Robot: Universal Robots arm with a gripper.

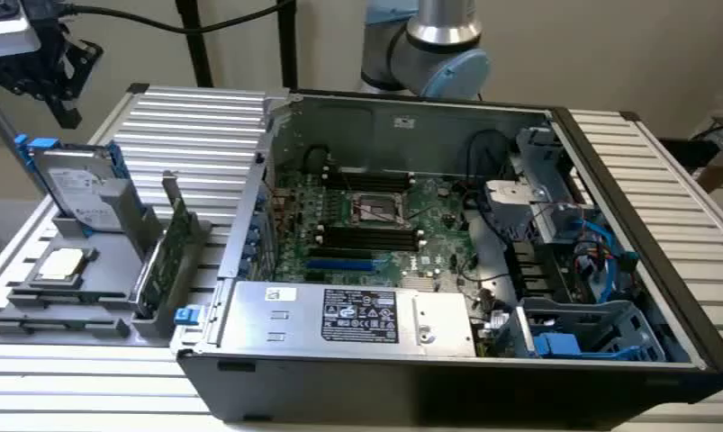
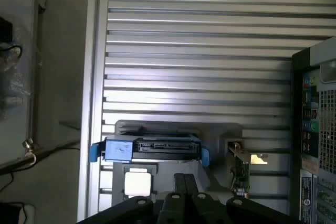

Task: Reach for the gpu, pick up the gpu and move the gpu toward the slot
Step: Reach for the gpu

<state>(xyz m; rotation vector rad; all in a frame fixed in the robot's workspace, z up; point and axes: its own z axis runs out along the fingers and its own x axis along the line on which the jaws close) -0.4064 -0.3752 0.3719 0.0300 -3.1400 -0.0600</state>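
Claw [image 2: 184,178] high up, pointing down, fingers pressed together, empty.

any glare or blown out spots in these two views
Wrist view: a bright glare band crosses the slatted table, the processor chip is washed out white, and the bracket of the gpu flares. Exterior view: lighting is fairly even, though the front wall of the computer case reads dark.

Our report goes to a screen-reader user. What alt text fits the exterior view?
The gpu stands on edge in a gray holder at the exterior view's left, beside a hard drive and processor chip; the shut gripper hangs high above them. An open computer case sits alongside on the slatted table.
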